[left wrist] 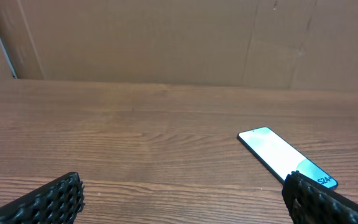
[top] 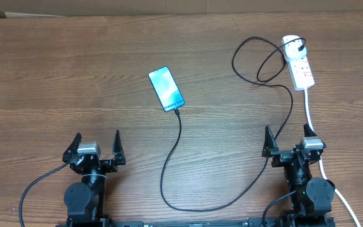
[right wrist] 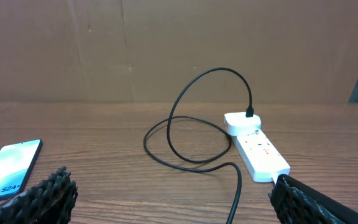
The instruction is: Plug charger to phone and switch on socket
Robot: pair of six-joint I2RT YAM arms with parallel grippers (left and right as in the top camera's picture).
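The phone [top: 166,88] lies flat mid-table with its cyan screen up; it also shows in the left wrist view as the phone [left wrist: 277,154] and at the left of the right wrist view as the phone [right wrist: 9,170]. The charger cable [top: 172,151] meets the phone's near short end, sweeps right along the front edge and climbs in loops to a black plug in the socket [top: 300,63]. Whether its tip sits in the port, I cannot tell. The socket [right wrist: 257,148] and the cable loops [right wrist: 191,118] are plain from the right wrist. My left gripper [top: 96,146] and right gripper [top: 287,140] stand open and empty near the front edge.
A white power cord [top: 311,113] runs from the socket toward me, passing right beside the right arm. A brown cardboard wall [left wrist: 179,37] closes off the far side of the wooden table [top: 55,75].
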